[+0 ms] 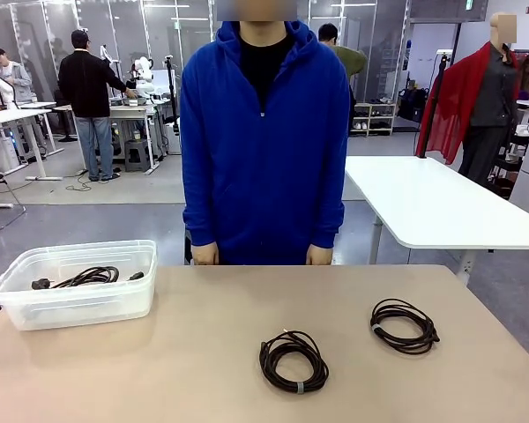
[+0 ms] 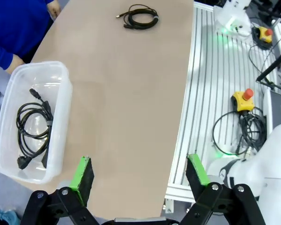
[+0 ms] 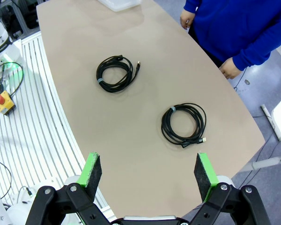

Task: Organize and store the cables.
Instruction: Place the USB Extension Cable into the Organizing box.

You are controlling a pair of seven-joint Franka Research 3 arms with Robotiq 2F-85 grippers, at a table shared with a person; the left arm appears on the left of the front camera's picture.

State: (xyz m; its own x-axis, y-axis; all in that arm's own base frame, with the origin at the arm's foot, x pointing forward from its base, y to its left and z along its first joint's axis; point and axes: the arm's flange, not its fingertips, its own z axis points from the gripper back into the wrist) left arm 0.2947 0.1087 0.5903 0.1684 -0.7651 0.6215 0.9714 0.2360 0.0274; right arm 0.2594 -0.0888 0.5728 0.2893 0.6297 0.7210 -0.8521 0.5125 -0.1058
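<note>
a person in a blue hoodie (image 1: 263,141) stands at the far edge of the counter (image 1: 203,370). on the robot's left a clear plastic bin (image 1: 79,304) holds one coiled cable (image 1: 93,277). the middle cable (image 1: 298,386) and the right cable (image 1: 410,346) lie coiled on the bare counter, apart from each other. the left pincer (image 2: 139,171) and the right pincer (image 3: 149,164) hang above the counter, jaws wide open, gripping nothing.
</note>
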